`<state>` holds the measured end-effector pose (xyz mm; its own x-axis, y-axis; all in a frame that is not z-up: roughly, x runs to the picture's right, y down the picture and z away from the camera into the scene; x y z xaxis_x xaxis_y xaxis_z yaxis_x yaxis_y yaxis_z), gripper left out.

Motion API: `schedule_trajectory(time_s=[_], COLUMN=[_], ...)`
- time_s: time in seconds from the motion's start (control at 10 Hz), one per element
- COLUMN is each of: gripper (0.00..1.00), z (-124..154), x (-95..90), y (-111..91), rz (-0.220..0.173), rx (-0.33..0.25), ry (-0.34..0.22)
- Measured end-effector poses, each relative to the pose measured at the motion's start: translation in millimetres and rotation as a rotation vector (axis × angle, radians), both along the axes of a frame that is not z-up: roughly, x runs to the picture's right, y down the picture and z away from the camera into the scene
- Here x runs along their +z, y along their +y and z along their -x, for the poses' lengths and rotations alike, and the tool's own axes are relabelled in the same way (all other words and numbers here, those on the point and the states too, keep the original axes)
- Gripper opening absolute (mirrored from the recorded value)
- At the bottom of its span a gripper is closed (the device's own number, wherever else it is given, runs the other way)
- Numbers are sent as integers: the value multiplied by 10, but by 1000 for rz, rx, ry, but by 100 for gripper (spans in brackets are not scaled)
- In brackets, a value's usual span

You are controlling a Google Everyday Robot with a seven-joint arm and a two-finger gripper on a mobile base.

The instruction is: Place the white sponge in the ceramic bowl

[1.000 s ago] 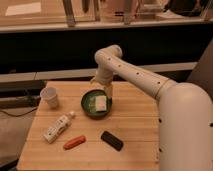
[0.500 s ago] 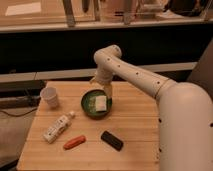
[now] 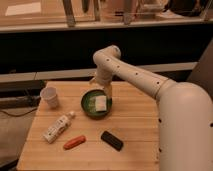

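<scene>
The white sponge is a small off-white block lying inside the ceramic bowl, a round dark green bowl with a lighter green inside, near the middle of the wooden table. My gripper hangs at the end of the white arm just above the bowl's far rim, a little above the sponge. The sponge looks free of it.
A white paper cup stands at the table's left. A white bottle lies on its side at the front left. An orange-red object and a black block lie near the front edge. The wooden table ends at a dark wall behind.
</scene>
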<state>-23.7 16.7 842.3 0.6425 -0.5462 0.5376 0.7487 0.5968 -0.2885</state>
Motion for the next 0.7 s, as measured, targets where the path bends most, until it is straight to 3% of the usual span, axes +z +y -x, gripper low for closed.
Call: schedule_trajectory(time_s=[0.7], gripper=[80], z=[27], x=[0], y=[30], rz=[-12], rx=[-14], ry=[3])
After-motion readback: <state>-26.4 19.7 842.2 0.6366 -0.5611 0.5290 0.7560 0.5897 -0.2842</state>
